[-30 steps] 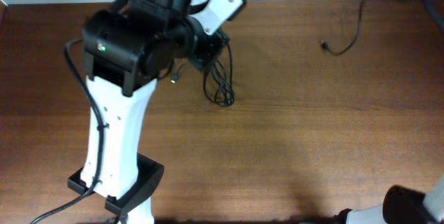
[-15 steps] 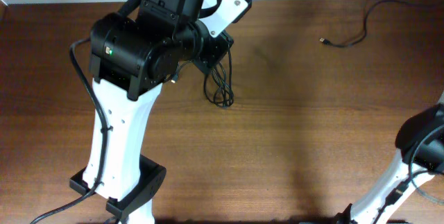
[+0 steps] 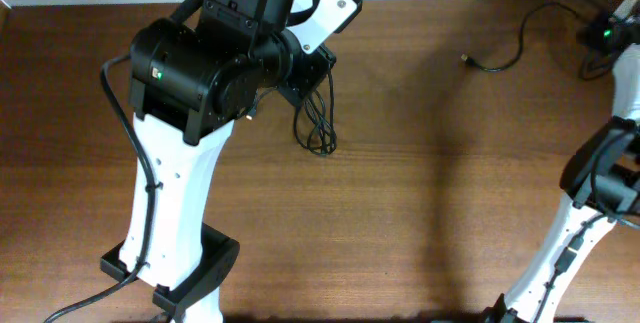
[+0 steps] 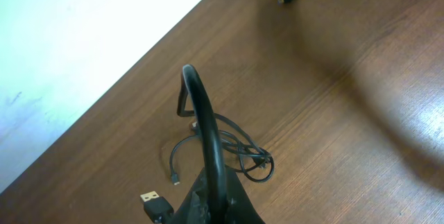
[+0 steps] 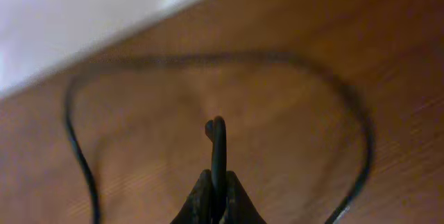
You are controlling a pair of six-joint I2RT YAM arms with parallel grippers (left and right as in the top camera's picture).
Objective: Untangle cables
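bundle: tangled bundle (image 3: 316,131) of thin black cables lies on the bench (image 3: 420,203), upper left of centre, just below the left claw (image 3: 302,71).
single cable: single cable (image 3: 503,59) sits at the far right, well apart from the bundle. Plug end is free on the bench, other end runs up toward the right claw (image 3: 603,33).
left claw: shut, pinching one strand that arches up out of the tangled bundle.
right claw: shut on a fold of the single cable; the rest loops on the bench below, blurry.
handling: likely light, limp, thin and slick, with loops that snag. Best taken near a free plug end, not mid-knot.
change: right arm goes from the lower right corner up to the far right edge; single cable's far end is redrawn toward it. Left arm shifts slightly; bundle stays put.
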